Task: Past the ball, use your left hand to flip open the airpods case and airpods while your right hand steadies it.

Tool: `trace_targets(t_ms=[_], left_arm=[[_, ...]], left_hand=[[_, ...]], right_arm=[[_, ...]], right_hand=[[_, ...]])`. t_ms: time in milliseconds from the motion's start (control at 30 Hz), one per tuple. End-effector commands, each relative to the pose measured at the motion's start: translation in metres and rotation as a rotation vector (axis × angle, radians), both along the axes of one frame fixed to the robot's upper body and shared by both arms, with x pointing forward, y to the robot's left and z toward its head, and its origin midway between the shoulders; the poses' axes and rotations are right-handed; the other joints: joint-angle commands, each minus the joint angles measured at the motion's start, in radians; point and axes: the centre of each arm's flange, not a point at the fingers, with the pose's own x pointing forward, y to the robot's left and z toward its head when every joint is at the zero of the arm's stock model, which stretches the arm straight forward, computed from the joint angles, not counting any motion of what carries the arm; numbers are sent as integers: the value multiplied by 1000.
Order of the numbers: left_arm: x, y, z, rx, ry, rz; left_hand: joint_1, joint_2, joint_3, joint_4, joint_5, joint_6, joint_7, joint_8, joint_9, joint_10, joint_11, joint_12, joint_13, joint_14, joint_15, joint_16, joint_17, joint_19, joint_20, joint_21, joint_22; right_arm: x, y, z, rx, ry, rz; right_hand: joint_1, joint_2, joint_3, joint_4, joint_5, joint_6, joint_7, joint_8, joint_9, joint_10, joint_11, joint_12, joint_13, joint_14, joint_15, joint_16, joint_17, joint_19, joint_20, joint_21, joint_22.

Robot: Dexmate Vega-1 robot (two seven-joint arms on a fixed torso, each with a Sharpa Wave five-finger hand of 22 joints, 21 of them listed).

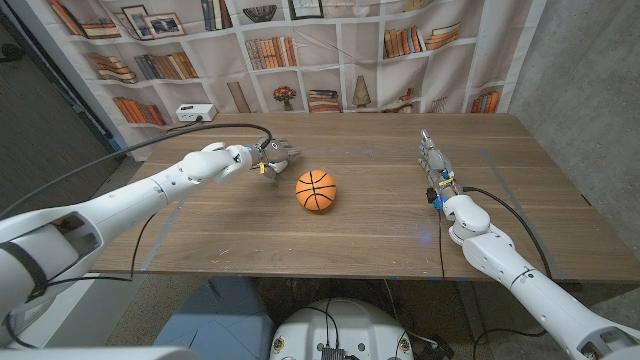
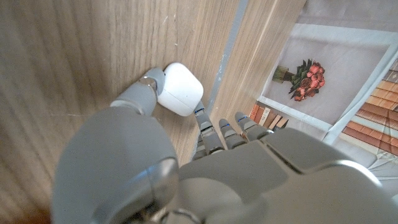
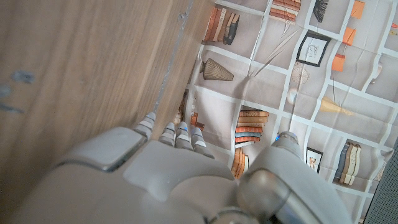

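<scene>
My left hand (image 2: pixel 186 180) reaches across the wooden counter (image 1: pixel 380 215), just past the small orange basketball (image 1: pixel 316 190), on its far left side. In the left wrist view, the thumb tip presses one side of a white AirPods case (image 2: pixel 180 89) and the fingers (image 2: pixel 208 134) reach up against its other side, so the hand pinches the case where it sits on the counter. The case lid looks closed; its hinge and seam are hard to make out, and the earbuds inside are hidden. In the head view the case is almost wholly covered by my left hand (image 1: pixel 268 156), so I cannot pick it out there.

My right hand (image 1: pixel 433 160) is well apart from the case, above the far right side of the counter, held edge-on with fingers pointing away from me. It holds nothing. In the right wrist view its fingers (image 3: pixel 168 134) show only as short tips past the back of the hand (image 3: pixel 155 180), extended rather than curled.

Behind the counter hangs a printed bookshelf backdrop (image 1: pixel 300 50).
</scene>
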Motion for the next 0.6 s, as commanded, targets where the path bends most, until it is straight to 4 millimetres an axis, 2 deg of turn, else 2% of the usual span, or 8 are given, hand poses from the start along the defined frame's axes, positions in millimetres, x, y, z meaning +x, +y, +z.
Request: trace_targets(t_ms=[33,500,600], left_arm=[[-9,-3,-2,-44,-65,-84],[-17,-4,7,-236,-75,-144],[-21,-5,9,-278,-81,-168]], left_hand=[[11,6,11,-2,-4,9,0,5,5,97,-79,18,12,24,-10,10,5,17,4,6,2],[14,2,14,-2,-8,24,4,9,5,121,-80,35,20,36,-9,7,4,29,7,7,2],[16,-2,15,-3,-9,29,5,10,5,120,-79,37,22,20,-8,-3,3,32,-1,7,1]], right_arm=[[-4,1,-1,-5,-2,3],[-3,0,-2,0,-1,5],[-4,-3,-2,4,-1,2]], right_hand=[[3,11,1,-7,-2,-5,-2,-2,4,-4,1,-1,2,-86,-4,8,2,-6,1,4,2],[3,12,0,-7,-3,-6,-1,-2,4,-6,2,-2,2,-85,-3,8,2,-8,2,3,2],[3,12,0,-7,-3,-6,0,-2,4,-6,3,-2,2,-85,-3,8,2,-8,2,3,2]])
